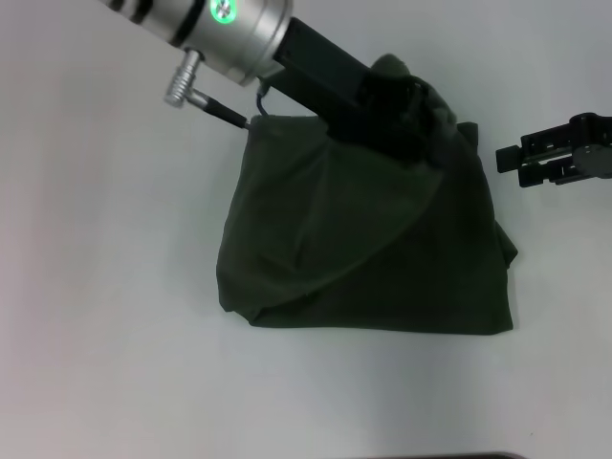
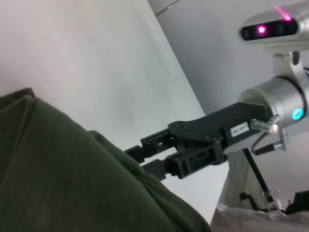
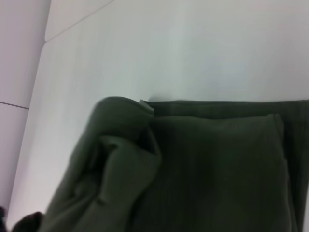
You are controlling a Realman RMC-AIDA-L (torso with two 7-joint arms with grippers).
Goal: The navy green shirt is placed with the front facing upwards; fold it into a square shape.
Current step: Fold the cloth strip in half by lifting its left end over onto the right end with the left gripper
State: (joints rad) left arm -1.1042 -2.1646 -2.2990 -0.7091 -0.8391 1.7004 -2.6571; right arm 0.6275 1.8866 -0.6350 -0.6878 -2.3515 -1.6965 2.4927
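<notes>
1. Centrally on the white counter (image 1: 115,287), the navy green shirt (image 1: 382,277) lies folded into a rough, bulky square, plain green side showing.
2. Over its far edge, the left tool (image 1: 406,120) pinches a raised bunch of the cloth, clenched on the shirt.
3. Off to the shirt's right, the right tool (image 1: 512,163) hovers clear of the fabric, fingers parted and grasping nothing.
</notes>
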